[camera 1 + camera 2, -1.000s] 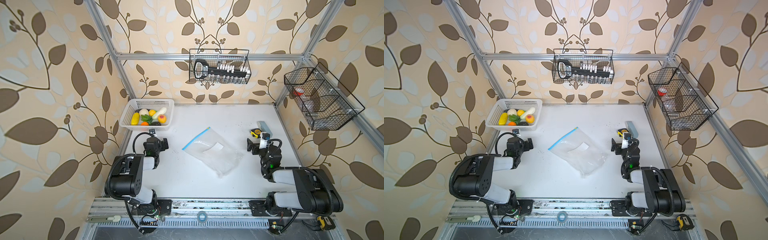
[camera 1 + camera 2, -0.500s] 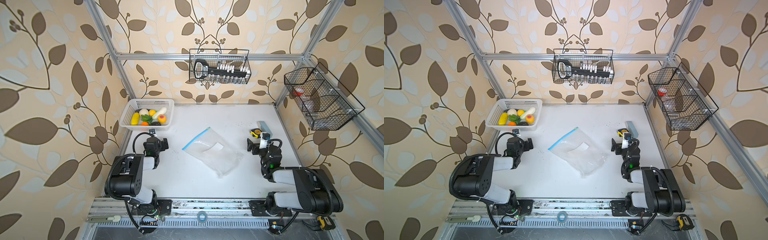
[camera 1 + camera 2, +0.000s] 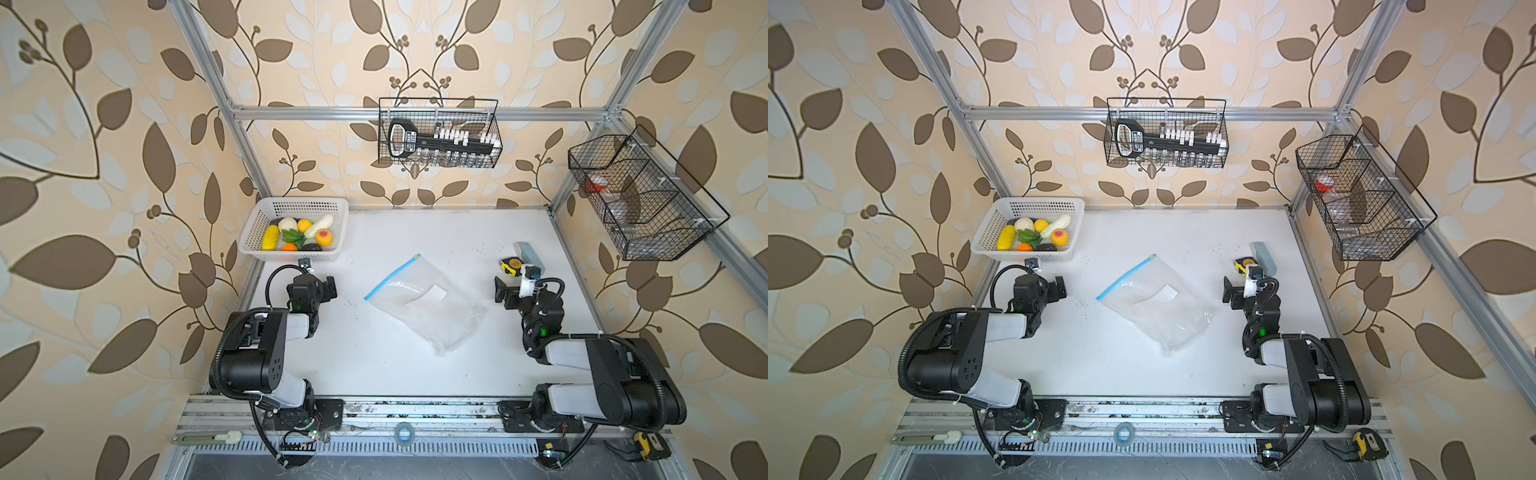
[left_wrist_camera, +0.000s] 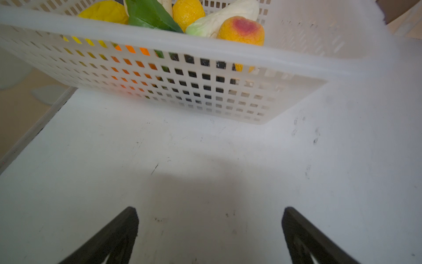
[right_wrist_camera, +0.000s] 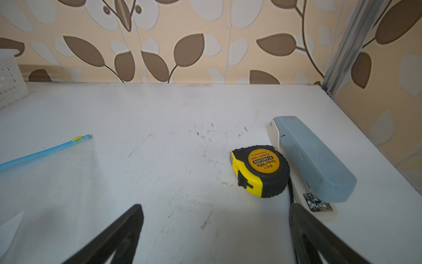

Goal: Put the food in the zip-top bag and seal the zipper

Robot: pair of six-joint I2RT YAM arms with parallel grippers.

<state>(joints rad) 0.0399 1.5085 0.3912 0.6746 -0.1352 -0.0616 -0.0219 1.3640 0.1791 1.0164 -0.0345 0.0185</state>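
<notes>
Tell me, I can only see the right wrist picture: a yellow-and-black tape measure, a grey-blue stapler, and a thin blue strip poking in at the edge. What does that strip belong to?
Observer: It is the thin blue zipper along the mouth of a clear, crinkly plastic zip-top bag lying flat and empty on the white table.
Operator: Where are the things to pack?
Observer: The small, colourful toy food sits in a white perforated plastic basket at the table's far left corner, none taken out yet.
Operator: What is the other arm doing?
Observer: The left gripper hovers open in front of that basket, holding nothing.
</notes>
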